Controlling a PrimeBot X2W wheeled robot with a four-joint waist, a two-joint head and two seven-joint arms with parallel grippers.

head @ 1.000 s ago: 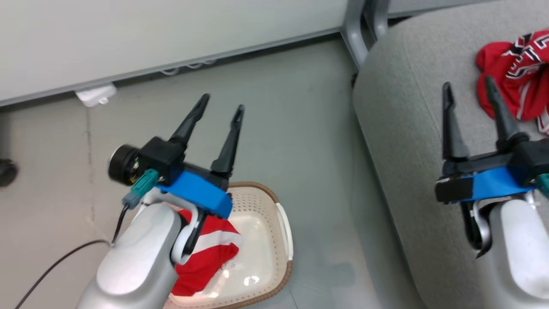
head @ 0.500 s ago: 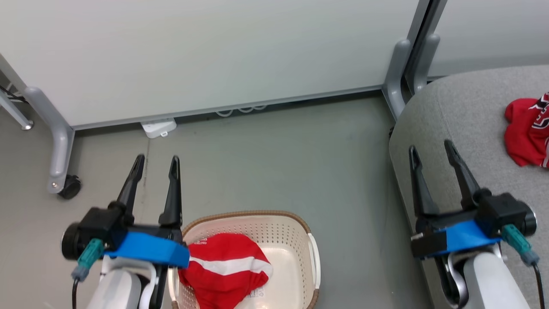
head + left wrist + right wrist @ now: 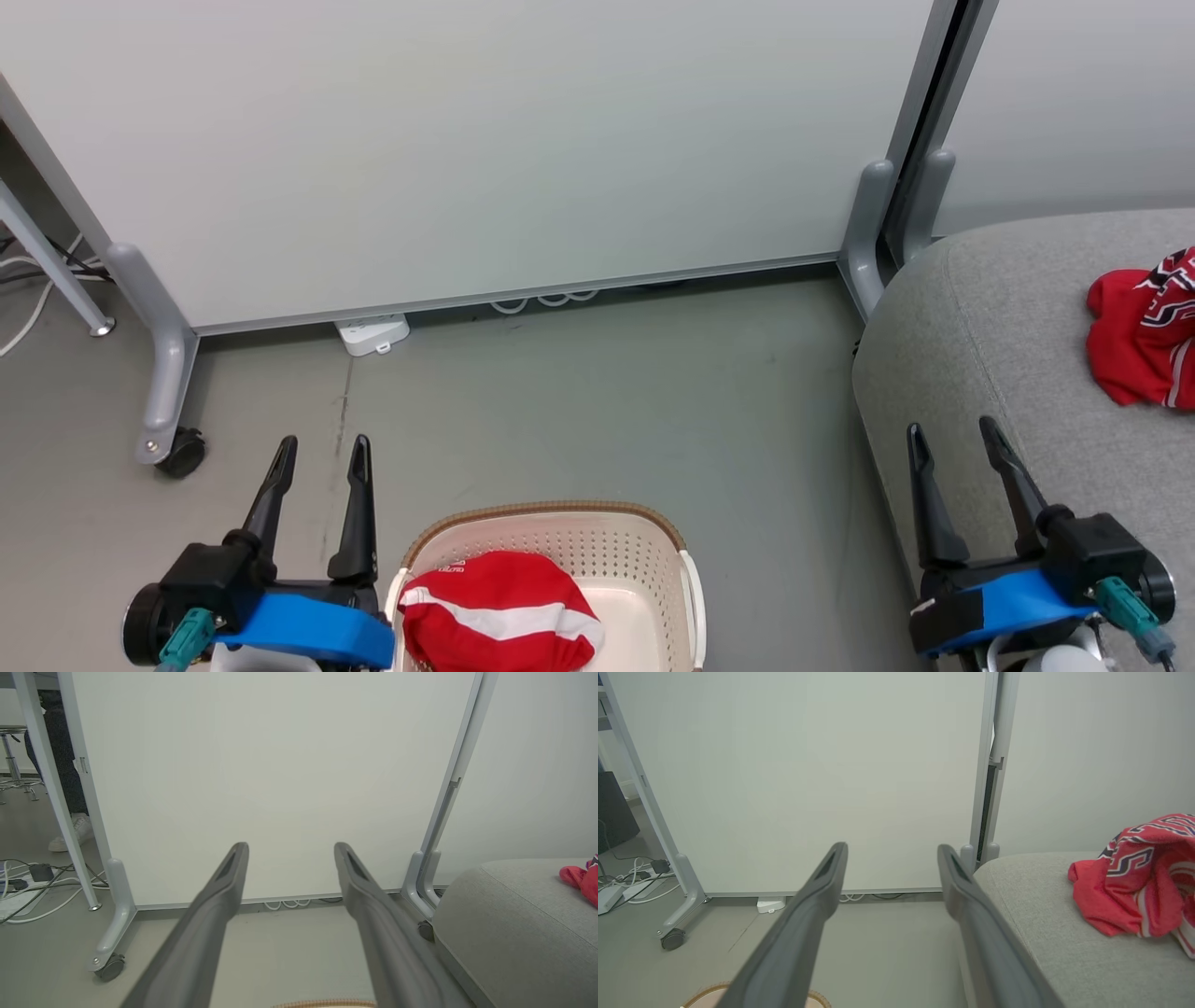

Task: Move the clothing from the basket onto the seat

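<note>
Head view: the camera has tilted up and both arms have drawn back, with the left gripper (image 3: 324, 443) lower left and the right gripper (image 3: 951, 427) lower right, both wide open and empty — the striped garment (image 3: 495, 616) lies in the basket (image 3: 551, 511), bottom centre. Left wrist view: nothing held. Right wrist view: the jersey (image 3: 1134, 877) lies on the seat (image 3: 1045, 924) at right — one garment likely left.
</note>
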